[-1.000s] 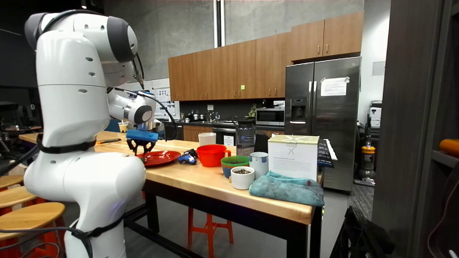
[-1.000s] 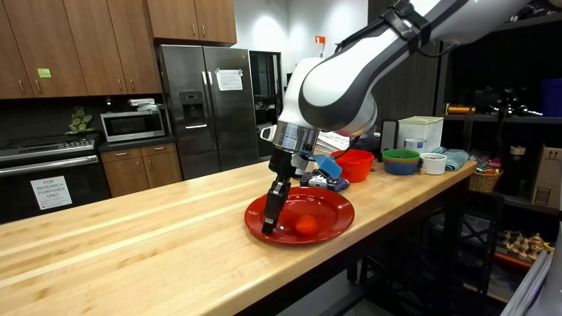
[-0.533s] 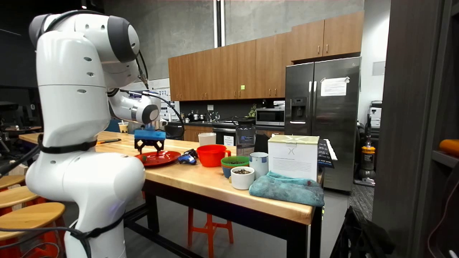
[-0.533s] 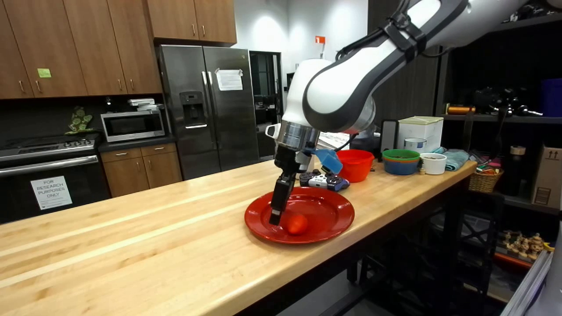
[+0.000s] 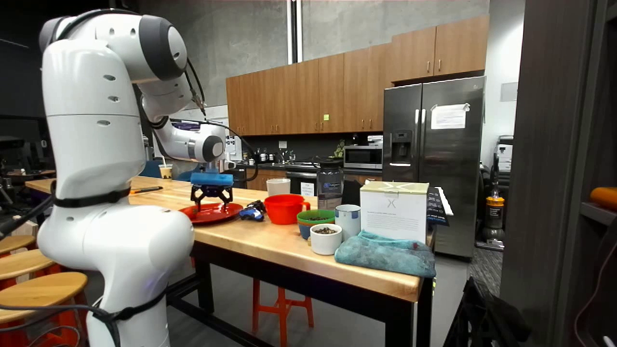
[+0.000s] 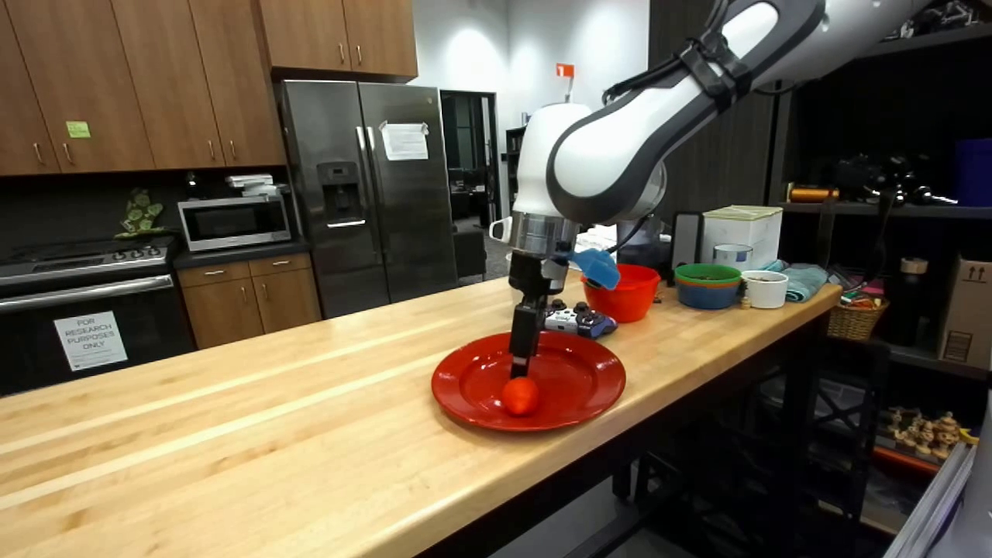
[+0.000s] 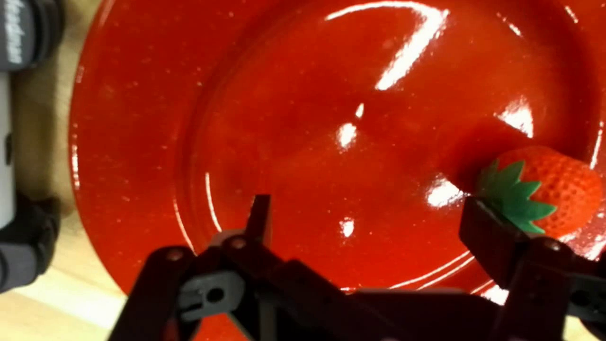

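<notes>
– Anything clasped in the gripper [image 7: 367, 218]?
– Nothing at all. Spread apart low over the red plate [image 6: 577, 387], with only bare plate between the fingertips.
– And the strawberry [image 7: 554, 189]?
– Lying on the plate, outside the span, next to one fingertip. Overlapped at the leaves by that finger in the wrist view; touching or apart, impossible to tell.
– Whereabouts on the table [image 6: 256, 434]?
– Close to a long edge, well apart from the corner with the folded towel [image 5: 385, 253]. Next along toward that corner, a game controller [image 6: 580, 322], then a red cup [image 5: 282, 210].
– Hard to handle?
– Probably not: light by the look of it, likely a toy, maybe slightly soft or hollow. Liable to roll or skid on such a glossy plate, though.
– Best hold?
– Across the round red flanks at the widest part, clear of the leafy crown. Avoid pinching the green leaves, perhaps flimsy and apt to slip free. Squeeze gently.
</notes>
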Tool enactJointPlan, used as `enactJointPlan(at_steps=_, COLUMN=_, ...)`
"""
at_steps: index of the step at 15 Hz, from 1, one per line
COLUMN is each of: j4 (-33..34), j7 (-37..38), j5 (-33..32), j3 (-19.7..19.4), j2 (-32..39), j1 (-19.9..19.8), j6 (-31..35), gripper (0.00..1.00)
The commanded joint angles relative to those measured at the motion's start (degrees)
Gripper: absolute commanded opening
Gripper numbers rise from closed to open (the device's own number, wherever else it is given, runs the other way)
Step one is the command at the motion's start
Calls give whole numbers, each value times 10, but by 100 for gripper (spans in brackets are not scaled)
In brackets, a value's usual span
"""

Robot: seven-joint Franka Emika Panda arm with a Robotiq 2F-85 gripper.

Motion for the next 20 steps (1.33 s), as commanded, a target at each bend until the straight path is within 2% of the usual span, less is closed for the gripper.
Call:
enactJointPlan(at_steps=1, j4=-1, j7=21, j5=-18, j3=-5, j2=-28, j1=-2, j6=-32, gripper=100)
enactJointPlan(at_steps=7, j4=13, j7=58, j5=-22, j3=-9, j2=-53, j1=-2, j6=8, gripper=100)
enactJointPlan(at_steps=12, j4=24, j7=21, j5=-3, j3=-12, j2=-65, j1=9, j6=-72, gripper=100)
enactJointPlan(at_steps=20, j4=24, j7=-34, j5=62, j3=-11, j2=-74, j1=27, j6=-194, gripper=100)
